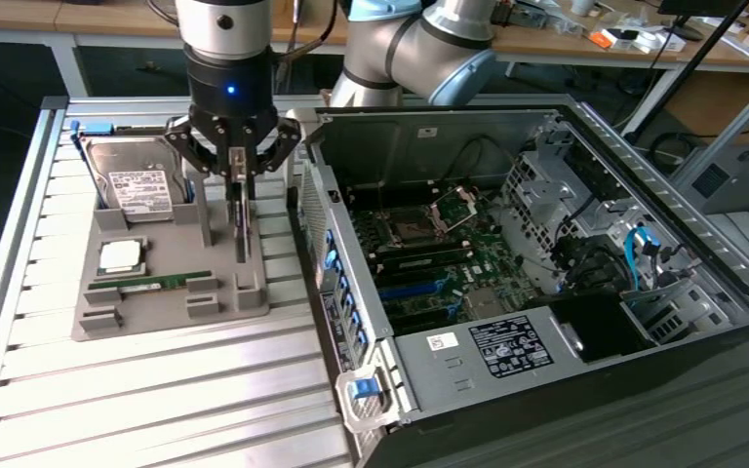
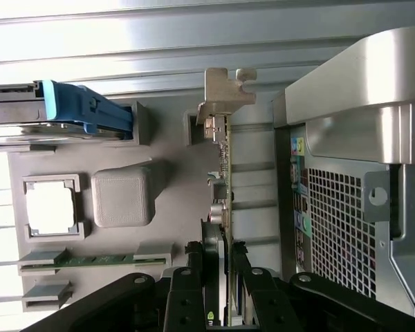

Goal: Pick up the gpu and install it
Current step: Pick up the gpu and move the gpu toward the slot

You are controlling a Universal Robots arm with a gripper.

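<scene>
Gripper [image 1: 238,171] pinches the gpu [image 2: 225,180], on edge in the grey tray [image 1: 153,307] | risk — we judge an off-centre hold could tilt it and snag its slot

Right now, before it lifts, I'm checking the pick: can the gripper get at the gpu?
Likely yes: its fingers clasp both faces of the gpu, upright in the gray tray, nothing blocking.

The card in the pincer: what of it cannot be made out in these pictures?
- Card faces: both views see it nearly edge-on.
- Its lower edge, exterior view: sunk in the tray slot.
- Its near end, wrist view: covered by the pincer and cut off by the picture edge.
</scene>
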